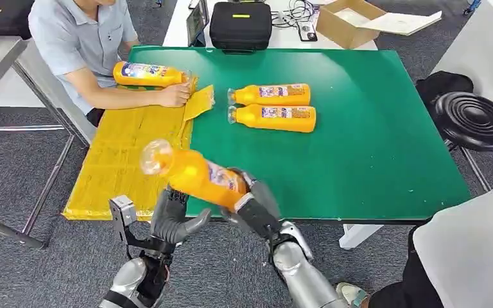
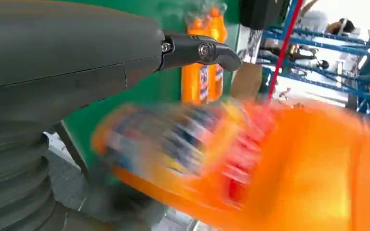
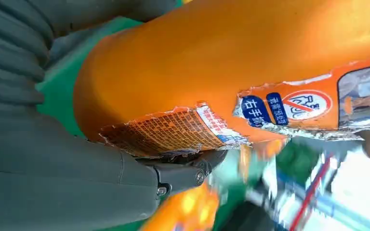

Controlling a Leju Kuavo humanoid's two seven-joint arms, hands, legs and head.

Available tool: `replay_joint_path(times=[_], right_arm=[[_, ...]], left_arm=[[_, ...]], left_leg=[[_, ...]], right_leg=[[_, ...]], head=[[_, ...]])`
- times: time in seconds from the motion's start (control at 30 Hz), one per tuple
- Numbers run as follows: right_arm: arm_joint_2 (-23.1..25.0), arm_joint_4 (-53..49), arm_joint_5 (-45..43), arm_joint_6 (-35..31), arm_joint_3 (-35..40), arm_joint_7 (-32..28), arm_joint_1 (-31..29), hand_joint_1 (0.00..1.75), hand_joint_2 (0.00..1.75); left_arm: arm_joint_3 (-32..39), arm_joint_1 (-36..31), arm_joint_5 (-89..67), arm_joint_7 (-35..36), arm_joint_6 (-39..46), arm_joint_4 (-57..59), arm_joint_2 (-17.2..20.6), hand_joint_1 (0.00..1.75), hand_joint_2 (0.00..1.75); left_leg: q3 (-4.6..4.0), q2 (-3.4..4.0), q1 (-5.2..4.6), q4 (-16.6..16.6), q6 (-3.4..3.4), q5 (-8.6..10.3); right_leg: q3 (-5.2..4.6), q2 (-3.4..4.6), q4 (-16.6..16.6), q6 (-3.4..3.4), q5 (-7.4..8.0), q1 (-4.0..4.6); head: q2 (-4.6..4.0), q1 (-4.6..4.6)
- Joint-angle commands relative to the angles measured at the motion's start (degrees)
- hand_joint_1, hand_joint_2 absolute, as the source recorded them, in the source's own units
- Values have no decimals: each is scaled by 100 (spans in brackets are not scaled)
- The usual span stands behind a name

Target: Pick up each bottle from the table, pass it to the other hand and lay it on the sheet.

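Nearest, at the table's near edge: 2 robot hands. Right hand wrapped around the base of 1 orange bottle, held off the table and tilted, clear neck pointing up and to the left; torn label seen close in the right wrist view, thumb pressed against the bottle's lower side. Left hand just below and left of that bottle, fingers apart and holding nothing; contact with the bottle cannot be told. Same bottle blurred in the left wrist view, with the left thumb extended over it.

Farther off on the green table: 2 more orange bottles lying side by side, far one and near one, caps to the left, touching or nearly so. To the left, 1 yellow sheet covering the table's left edge. At the sheet's far end, a 4th bottle lying on its side, beside the forearm of a seated person whose hand rests on the sheet.

Beyond the table's far edge: 1 black case and 1 open cardboard box. On the right, 1 black stool.
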Motion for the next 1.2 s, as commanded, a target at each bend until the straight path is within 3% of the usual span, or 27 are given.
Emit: replay_joint_path(times=[0.03,0.4,0.43,0.47,0.5,0.53,0.6,0.63,0.8,0.93,1.2], right_arm=[[206,960,59,62,851,-82,-231,175,175],[300,1249,80,70,1273,-19,-211,175,175],[302,1264,72,80,1289,-19,-207,175,175],[309,1287,57,81,1312,1,-217,138,175],[322,1307,17,107,1310,36,-218,23,175],[324,1305,-27,141,1318,58,-221,0,175],[331,1295,-74,193,1357,129,-224,0,175],[326,1286,-72,205,1377,129,-224,0,0],[323,1245,-108,218,1382,128,-200,0,0],[404,755,-437,-150,1228,-398,14,0,0],[269,685,-576,-252,1496,-261,84,0,0]], left_arm=[[-43,-203,52,40,166,222,68,0,175],[141,-159,438,72,193,-30,-31,0,175],[151,-157,462,69,179,-41,-31,70,175],[165,-166,507,72,149,-53,-29,175,175],[178,-162,609,118,60,-62,-23,175,175],[185,-154,634,130,39,-72,-16,175,175],[208,-131,754,173,-76,-89,0,175,175],[226,-133,848,223,-145,-71,-6,175,175],[251,-151,1018,333,-279,-14,4,175,175],[216,-121,892,365,-312,-56,200,175,175],[398,-270,770,333,-82,36,225,175,175]], left_leg=[[31,7,2,-4,-3,-10],[28,2,2,-4,-4,-9],[34,3,1,-2,-4,-13],[28,3,3,-4,-4,-9],[39,1,4,-3,-5,-13],[27,-1,1,-4,-4,-8],[27,-2,2,-4,-4,-8],[38,2,2,-2,-5,-14],[17,1,1,-3,-2,-5],[23,-1,1,-4,-4,-7],[30,-2,2,-6,-4,-7]], right_leg=[[30,5,-5,-7,-7,2],[29,0,-5,-8,-8,1],[35,0,-3,-9,-12,-1],[29,-2,-6,-8,-8,1],[40,-4,-5,-11,-13,2],[28,-5,-4,-8,-9,-1],[28,-6,-5,-8,-9,0],[37,-2,-3,-10,-14,0],[17,-3,-4,-6,-5,-1],[23,-5,-4,-7,-9,-2],[30,-8,-6,-10,-9,0]], head=[[0,0],[0,-2],[0,0],[0,0],[0,0],[0,0],[0,0],[0,2],[0,-2],[0,2],[0,0]])
